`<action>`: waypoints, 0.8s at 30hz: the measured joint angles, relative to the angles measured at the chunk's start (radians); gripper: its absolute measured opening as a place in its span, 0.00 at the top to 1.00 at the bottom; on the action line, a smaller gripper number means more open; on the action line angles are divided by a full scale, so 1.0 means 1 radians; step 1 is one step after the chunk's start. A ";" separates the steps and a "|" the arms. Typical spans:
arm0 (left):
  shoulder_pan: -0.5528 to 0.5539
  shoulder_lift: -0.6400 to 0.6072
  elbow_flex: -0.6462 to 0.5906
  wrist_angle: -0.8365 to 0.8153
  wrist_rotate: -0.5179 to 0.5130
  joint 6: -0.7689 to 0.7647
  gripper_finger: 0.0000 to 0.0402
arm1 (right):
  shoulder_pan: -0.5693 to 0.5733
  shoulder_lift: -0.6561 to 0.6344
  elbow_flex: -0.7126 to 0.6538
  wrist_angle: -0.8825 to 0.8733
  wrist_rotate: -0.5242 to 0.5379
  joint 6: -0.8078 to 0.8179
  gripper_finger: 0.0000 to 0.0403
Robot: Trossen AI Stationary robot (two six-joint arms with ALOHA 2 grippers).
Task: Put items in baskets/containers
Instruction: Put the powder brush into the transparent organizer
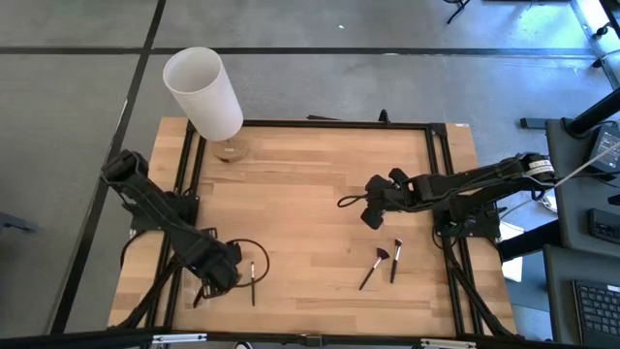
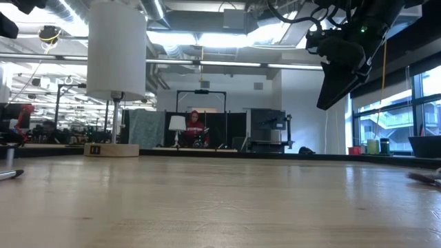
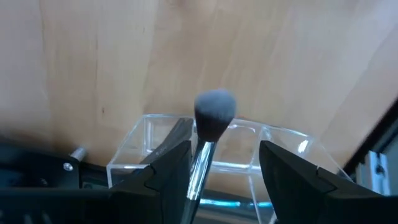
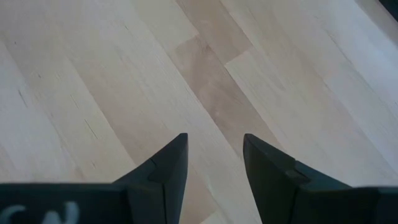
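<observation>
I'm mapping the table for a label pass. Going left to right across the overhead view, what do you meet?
Left gripper → brush beside it → right gripper → fan-headed brush → second brush.
</observation>
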 joint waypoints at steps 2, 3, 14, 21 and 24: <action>-0.006 0.011 0.000 0.000 -0.007 0.002 0.54 | 0.000 0.000 0.000 0.000 0.000 0.000 0.62; -0.006 0.019 0.000 -0.002 -0.008 0.007 0.54 | 0.000 0.000 0.000 0.000 0.000 0.000 0.62; -0.006 0.105 0.000 -0.010 -0.006 0.098 0.57 | 0.000 0.000 0.000 0.000 0.000 0.002 0.62; 0.009 0.109 0.000 -0.027 -0.007 0.056 0.77 | 0.000 0.000 0.000 0.001 0.000 0.004 0.62; 0.018 0.109 0.000 -0.046 -0.023 0.015 0.86 | 0.000 0.000 0.000 0.002 0.000 0.005 0.62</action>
